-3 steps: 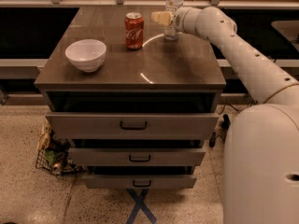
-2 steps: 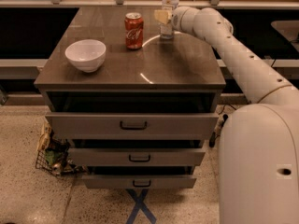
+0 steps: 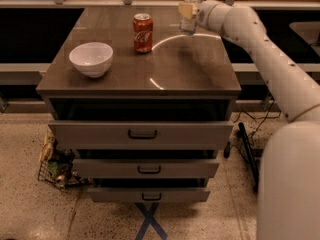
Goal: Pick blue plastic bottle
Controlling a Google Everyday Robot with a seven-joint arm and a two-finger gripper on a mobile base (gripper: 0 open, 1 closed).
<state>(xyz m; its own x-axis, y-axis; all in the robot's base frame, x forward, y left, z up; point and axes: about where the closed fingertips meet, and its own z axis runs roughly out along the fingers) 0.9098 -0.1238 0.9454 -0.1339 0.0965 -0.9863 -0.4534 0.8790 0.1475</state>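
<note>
Bluish plastic: blue plastic bottle [image 3: 189, 26], upright at approx 1 o'clock of desk [image 3: 190, 69], near far right corner; taller than the can; cap end cut by frame top.
gripper [image 3: 188, 11]: right at bottle mid-body, level w/ label, wrist on bottle's 3 o'clock side; how far open: shut on bottle, holding it.
arm [image 3: 260, 44]: stretched long from 4 o'clock up to 1 o'clock; prob. a side approach, to meet the tall narrow body square & keep clear of can.
red soda can [image 3: 143, 32]: upright at 12 o'clock, apart from bottle on its 9 o'clock side; gap looks enough for a lift w/o a knock.
white bowl [image 3: 91, 59]: at 9 o'clock, well apart, no part in this job.
bottle base: just off desk; dark glossy top w/ glare arc just beside it muddles the gap.
step (judgement): grasp/lift stage; bottle held and being raised.
risk (judgement): light, tall, smooth plastic, prone to tip or slip if held off-centre; mid-height hold suits it.
hidden: far side of gripper behind bottle; robot body [image 3: 292, 184] cropped at 4–5 o'clock of frame; drawers [image 3: 142, 134] w/ stepped fronts, gap above top one dark; wire basket [image 3: 55, 161] at 8 o'clock on floor, contents unclear.
</note>
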